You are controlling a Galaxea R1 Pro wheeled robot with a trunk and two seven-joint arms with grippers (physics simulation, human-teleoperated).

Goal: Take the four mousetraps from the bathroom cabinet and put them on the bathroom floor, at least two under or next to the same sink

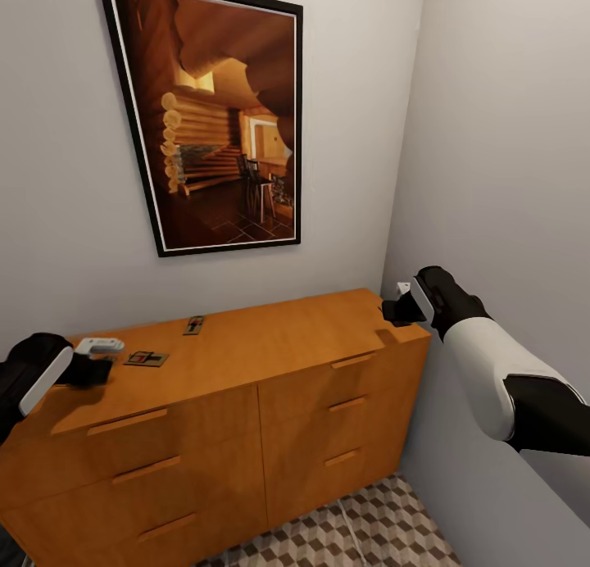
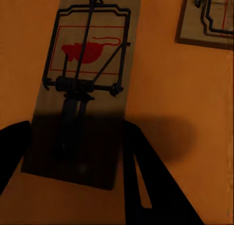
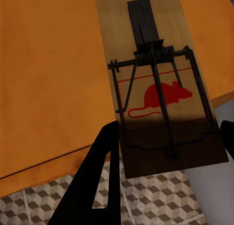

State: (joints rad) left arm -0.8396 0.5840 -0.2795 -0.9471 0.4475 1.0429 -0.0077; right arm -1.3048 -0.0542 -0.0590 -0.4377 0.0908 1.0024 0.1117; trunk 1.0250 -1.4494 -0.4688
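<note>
Two mousetraps lie on the orange-brown cabinet (image 1: 287,337) top at the left, one at the back (image 1: 194,325) and one nearer (image 1: 147,358). My left gripper (image 1: 115,360) is at a third one, left of these. In the left wrist view that mousetrap (image 2: 87,54) lies flat, and my gripper (image 2: 75,127) is shut on it, its dark fingers (image 2: 146,186) against both long edges. Another mousetrap (image 2: 209,15) is beside it. My right gripper (image 1: 392,311) is at the cabinet's right front corner. It (image 3: 169,127) is shut on a mousetrap (image 3: 156,88) that juts past the cabinet edge over the cube-patterned floor (image 3: 161,200).
A large framed log-cabin picture (image 1: 217,116) hangs above the cabinet. The grey side wall (image 1: 492,182) stands close against the cabinet's right end. Patterned floor (image 1: 360,526) shows below the drawer fronts.
</note>
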